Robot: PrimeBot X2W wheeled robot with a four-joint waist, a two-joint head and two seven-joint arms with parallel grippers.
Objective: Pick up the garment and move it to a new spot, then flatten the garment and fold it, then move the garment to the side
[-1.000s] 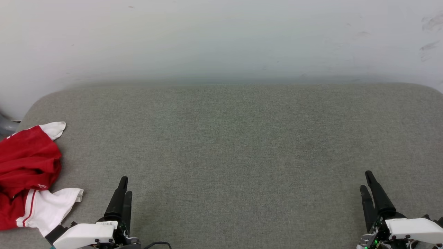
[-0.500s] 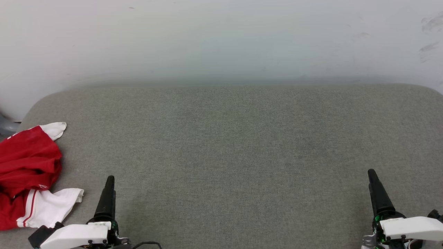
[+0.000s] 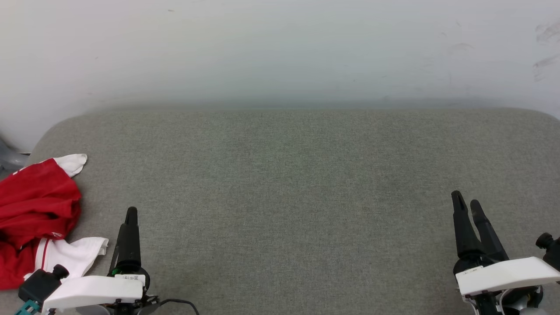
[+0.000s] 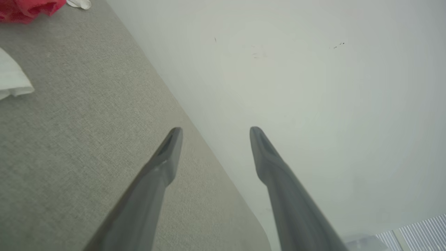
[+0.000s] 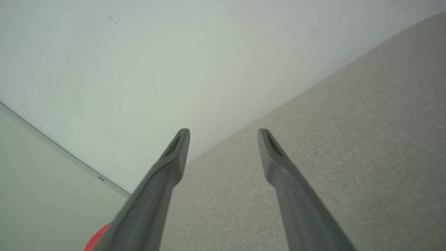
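Observation:
The garment (image 3: 37,214), a red jersey with white sleeves, lies crumpled at the left edge of the grey padded surface (image 3: 288,175). In the left wrist view the garment (image 4: 28,8) shows as a red patch at the top left, with a white sleeve at the left edge. A red sliver of the garment (image 5: 97,240) peeks in at the bottom of the right wrist view. My left gripper (image 3: 130,214) stands just right of the white sleeve, apart from it, open with nothing between its fingers (image 4: 167,153). My right gripper (image 3: 464,202) is at the lower right, open and holding nothing.
A pale wall (image 3: 280,52) runs along the far side of the padded surface. A grey object (image 3: 8,159) sticks in at the left edge behind the garment. The surface's rounded corners show at far left and far right.
Both grippers have moved forward up the view and rolled about their axes. The left one also shifted left, nearer the white sleeve. The garment has not moved.

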